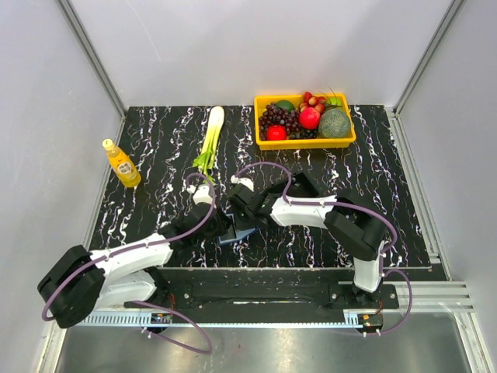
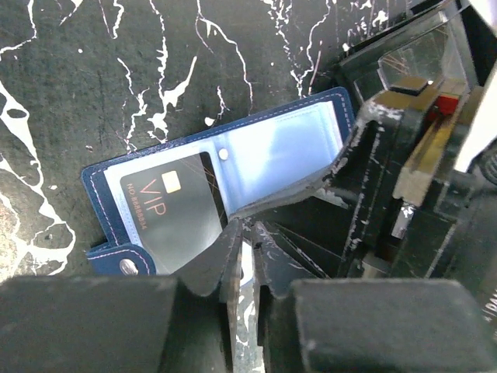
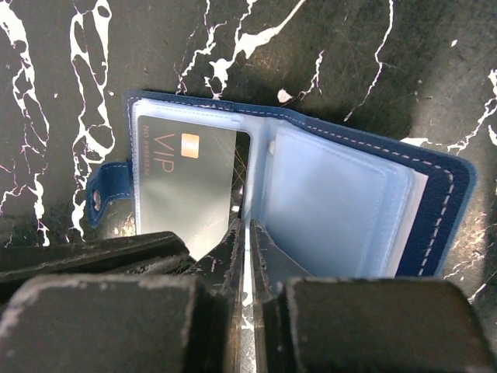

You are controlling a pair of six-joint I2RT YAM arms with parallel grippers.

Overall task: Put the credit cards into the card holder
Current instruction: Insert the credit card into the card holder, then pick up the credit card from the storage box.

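Observation:
The navy card holder (image 1: 238, 234) lies open on the black marble table, pale blue sleeves up. It also shows in the left wrist view (image 2: 287, 148) and the right wrist view (image 3: 342, 194). A dark grey VIP credit card (image 2: 175, 210) with a gold chip sits in its left clear pocket, as the right wrist view (image 3: 186, 183) also shows. My left gripper (image 2: 247, 233) is shut, tips at the holder's near edge by the fold. My right gripper (image 3: 248, 229) is shut, tips on the holder's middle fold. Both meet over the holder in the top view. Another dark card shows in a black tray to the right of the holder.
A yellow basket (image 1: 304, 143) of fruit stands at the back right. A celery stalk (image 1: 211, 136) lies at the back middle. An orange juice bottle (image 1: 122, 163) stands at the left. The right gripper's body (image 2: 404, 155) crowds the holder's right side.

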